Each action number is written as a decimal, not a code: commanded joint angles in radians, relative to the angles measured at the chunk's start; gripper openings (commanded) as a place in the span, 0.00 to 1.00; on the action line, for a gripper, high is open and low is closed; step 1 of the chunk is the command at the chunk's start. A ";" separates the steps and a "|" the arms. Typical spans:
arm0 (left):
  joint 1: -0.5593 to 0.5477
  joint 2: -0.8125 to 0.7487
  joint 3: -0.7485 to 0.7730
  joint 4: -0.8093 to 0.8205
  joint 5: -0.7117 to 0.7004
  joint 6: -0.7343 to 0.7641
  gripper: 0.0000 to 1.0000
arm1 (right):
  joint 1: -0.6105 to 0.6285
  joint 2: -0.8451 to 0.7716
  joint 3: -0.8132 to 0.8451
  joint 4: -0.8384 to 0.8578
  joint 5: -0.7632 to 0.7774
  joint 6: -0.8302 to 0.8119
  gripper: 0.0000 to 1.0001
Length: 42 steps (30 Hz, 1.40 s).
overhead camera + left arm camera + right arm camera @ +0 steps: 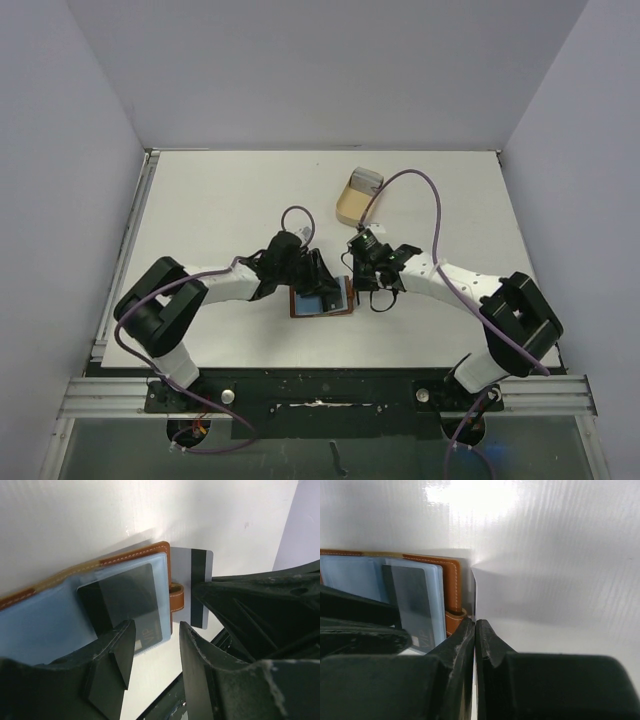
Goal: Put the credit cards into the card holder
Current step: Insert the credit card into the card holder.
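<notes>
Now: striped card (199, 580) held just beside the open card holder (320, 305), near the middle of the worktop.
Right pincer (475, 630) is clamped on the card; left pincer (155, 655) stands apart over the sleeves (50, 625). The next move, I judge, calls for lining the card up with a sleeve mouth. Only the left wrist view shows the stripe; the right wrist view sees the card edge-on.

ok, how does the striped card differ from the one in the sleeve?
The striped card sits outside the card holder, past its strap; the sleeved card lies inside a clear pocket. The right end effector pinches the striped card; nothing grips the sleeved card. The striped card is pale with a dark stripe; the sleeved card looks dark grey. Both are thin rectangles.
</notes>
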 commanded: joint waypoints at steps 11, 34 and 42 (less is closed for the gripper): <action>0.225 -0.340 -0.055 -0.412 -0.120 0.190 0.40 | 0.020 -0.187 0.091 -0.133 0.031 0.015 0.00; 0.310 -0.263 -0.323 0.056 0.207 0.077 0.32 | 0.135 0.054 0.132 0.132 -0.065 0.015 0.00; 0.308 -0.236 -0.347 0.116 0.218 0.054 0.12 | 0.135 0.092 0.131 0.147 -0.081 0.024 0.00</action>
